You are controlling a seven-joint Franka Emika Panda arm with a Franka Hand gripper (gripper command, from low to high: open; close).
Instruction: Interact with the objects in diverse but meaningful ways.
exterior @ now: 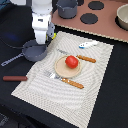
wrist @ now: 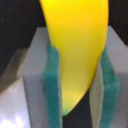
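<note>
Claw clamped on yellow banana, low beside grey frying pan at placemat edge. Lift and placement left. Red tomato seen on plate, untouched.

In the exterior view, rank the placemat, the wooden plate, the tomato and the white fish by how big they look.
Largest to smallest:
1. placemat
2. wooden plate
3. and 4. tomato and white fish, too alike to rank.

Pincer pads clamped on banana, arm pointing down
</note>
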